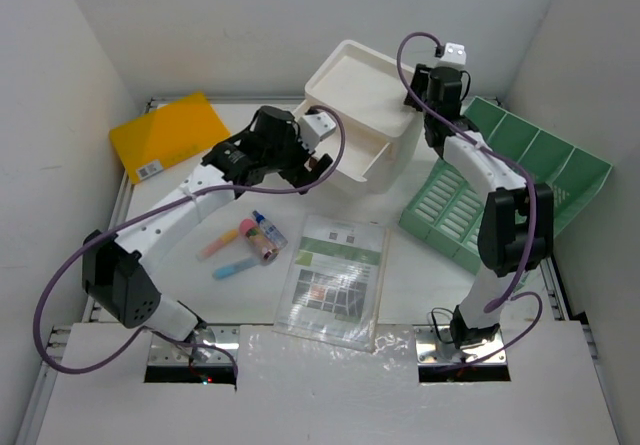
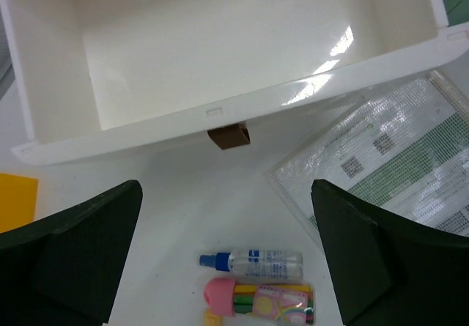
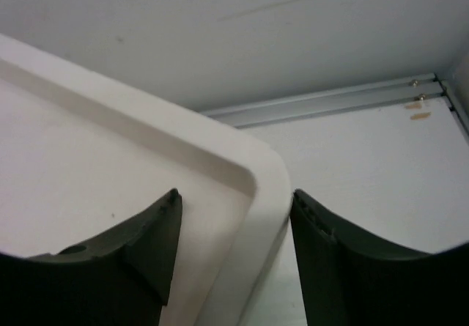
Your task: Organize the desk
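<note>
Desk point(image 1: 245, 300), drawer box point(image 1: 365, 115), green tray point(image 1: 520, 165), yellow folder point(image 1: 172, 133)

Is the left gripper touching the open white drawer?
Apart. In the left wrist view, a strip of bare desk shows between the left gripper and the drawer, whose front edge lies beyond the open fingertips.

Nothing can be read. The print on the laminated sheet point(image 1: 335, 277), the bottle's point(image 2: 260, 263) blue label and the yellow folder's point(image 1: 172, 133) sticker are too blurred.
</note>
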You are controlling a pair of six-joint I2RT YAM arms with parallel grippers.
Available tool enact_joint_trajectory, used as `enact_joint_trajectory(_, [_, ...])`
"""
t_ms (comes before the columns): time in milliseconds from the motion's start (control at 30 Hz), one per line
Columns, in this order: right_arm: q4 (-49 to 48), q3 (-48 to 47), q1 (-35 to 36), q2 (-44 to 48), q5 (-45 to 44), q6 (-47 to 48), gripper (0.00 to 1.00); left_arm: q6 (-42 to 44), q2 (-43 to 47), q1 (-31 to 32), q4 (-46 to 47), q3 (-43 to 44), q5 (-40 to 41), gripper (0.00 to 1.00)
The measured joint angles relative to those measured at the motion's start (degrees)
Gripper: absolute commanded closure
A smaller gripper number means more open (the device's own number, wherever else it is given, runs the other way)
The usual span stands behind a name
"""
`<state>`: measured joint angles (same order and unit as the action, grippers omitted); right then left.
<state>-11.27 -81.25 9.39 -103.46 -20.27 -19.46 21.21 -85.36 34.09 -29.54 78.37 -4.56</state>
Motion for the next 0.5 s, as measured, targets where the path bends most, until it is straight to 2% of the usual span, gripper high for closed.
enact_joint_trajectory(67, [2.21, 0.15, 0.22, 0.28, 2.62, 2.32, 0.31, 0.15, 1.40, 0.00, -2.56, 0.81, 0.44, 0.00])
enact_joint_trajectory(200, [7.43, 0.70, 0.70, 4.20, 6.45, 6.51, 0.27, 1.25, 7.17, -0.85, -8.57, 1.25, 4.09, 0.00])
enact_joint_trajectory(267, [10.67, 0.74, 1.38, 7.80, 8.02, 8.00, 0.27, 2.01, 10.58, -5.35, -10.49, 1.27, 2.54, 0.00])
enact_joint_trajectory(300, [11.72, 0.74, 1.79, 9.70, 8.59, 8.68, 0.27, 2.38, 11.98, -9.86, -10.69, 1.27, 1.42, 0.00])
enact_joint_trajectory(400, [14.97, -0.22, 4.92, 15.28, 9.03, 11.76, 0.27, 3.19, 14.45, -31.89, -9.38, 1.16, -2.10, 0.00])
enact_joint_trajectory(500, [19.93, -5.57, 13.46, 17.53, 9.11, 16.13, 0.27, 4.02, 14.08, -51.60, -8.72, -0.57, -6.86, 0.00])
